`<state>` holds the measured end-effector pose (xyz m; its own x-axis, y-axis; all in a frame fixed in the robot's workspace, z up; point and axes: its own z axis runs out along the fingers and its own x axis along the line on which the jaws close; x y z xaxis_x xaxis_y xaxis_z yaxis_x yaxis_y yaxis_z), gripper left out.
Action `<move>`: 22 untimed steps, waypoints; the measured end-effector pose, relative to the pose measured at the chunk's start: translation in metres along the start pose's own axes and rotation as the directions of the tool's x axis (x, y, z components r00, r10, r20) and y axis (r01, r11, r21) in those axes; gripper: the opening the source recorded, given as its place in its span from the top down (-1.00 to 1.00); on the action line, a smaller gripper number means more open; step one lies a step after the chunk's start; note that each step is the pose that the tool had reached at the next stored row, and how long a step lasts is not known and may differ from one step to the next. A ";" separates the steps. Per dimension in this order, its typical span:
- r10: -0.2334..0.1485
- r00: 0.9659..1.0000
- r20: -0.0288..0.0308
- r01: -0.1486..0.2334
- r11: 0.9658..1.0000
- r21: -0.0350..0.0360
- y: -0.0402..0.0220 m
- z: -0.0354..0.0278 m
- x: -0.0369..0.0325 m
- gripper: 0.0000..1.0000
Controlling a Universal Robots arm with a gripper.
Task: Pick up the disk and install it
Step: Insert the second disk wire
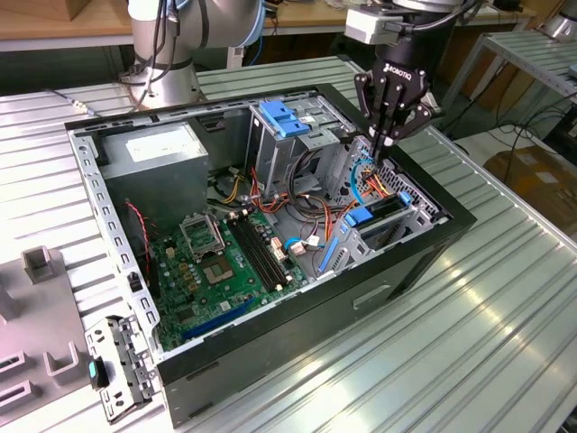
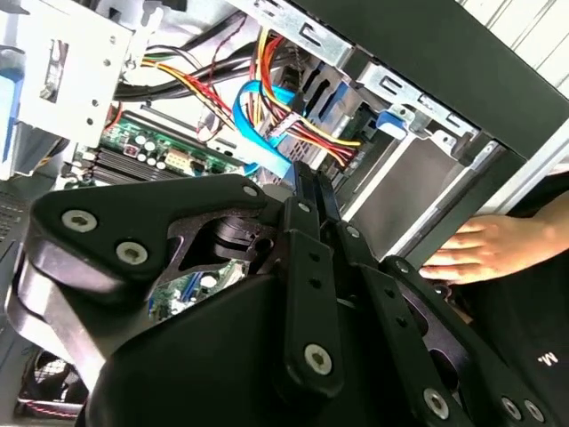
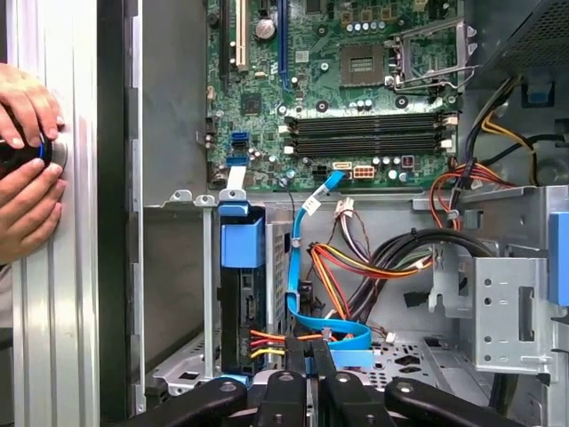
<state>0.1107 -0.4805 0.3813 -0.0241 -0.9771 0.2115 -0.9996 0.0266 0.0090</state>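
**Disk seated edge-up in the front bay, claw closed and empty above it**

From my remote station I read the gripper (image 1: 388, 137) as narrow: its fingers (image 2: 307, 191) are drawn together with nothing between them, poised over the front corner of the computer case (image 1: 424, 262); in the first wrist view the same closed tips (image 3: 302, 351) sit just above a blue ribbon cable (image 3: 298, 267). The disk (image 1: 379, 214) stands on edge in the lower drive cage near the case's front wall, its blue side rail (image 3: 242, 240) uppermost; I judge it already slotted in, though whether it is fully home I cannot tell.

Handling, as I judge it: a rigid metal block, fairly heavy for its size, with smooth faces likely to slip; shock-sensitive, so not to be dropped or knocked; the sound purchase is across its two long edges at the plastic rails, clear of the label face and connector end.

View comparison: the exterior view gives the whole case, the motherboard (image 1: 221, 257), the grey power supply (image 1: 158, 158) and the upper blue-topped bay (image 1: 284, 117); the first wrist view looks straight down the disk's edge and shows a person's hands (image 3: 27, 178) on the table rail outside the case; the second wrist view shows one hand (image 2: 476, 249) beside the case wall, and the tangle of coloured power wires (image 2: 302, 129) beyond the fingertips.
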 end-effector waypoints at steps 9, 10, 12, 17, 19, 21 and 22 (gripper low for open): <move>0.001 0.998 -0.057 -0.001 1.000 0.001 -0.0001 0.0083 -0.0018 0.50; 0.001 0.998 -0.059 -0.001 1.000 0.001 -0.0002 0.0089 -0.0019 0.50; 0.001 0.998 -0.061 -0.001 1.000 0.002 -0.0002 0.0097 -0.0021 0.53; 0.001 0.998 -0.060 -0.001 1.000 0.002 -0.0002 0.0106 -0.0017 0.68; 0.001 0.998 -0.060 -0.001 1.000 0.002 -0.0002 0.0109 -0.0002 0.68; 0.001 0.998 -0.060 -0.001 1.000 0.003 0.0002 0.0115 0.0021 0.68; 0.002 0.998 -0.060 -0.002 1.000 0.005 0.0007 0.0118 0.0028 0.68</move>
<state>0.1098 -0.4857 0.3704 -0.0250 -0.9626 0.2699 -0.9996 0.0270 0.0037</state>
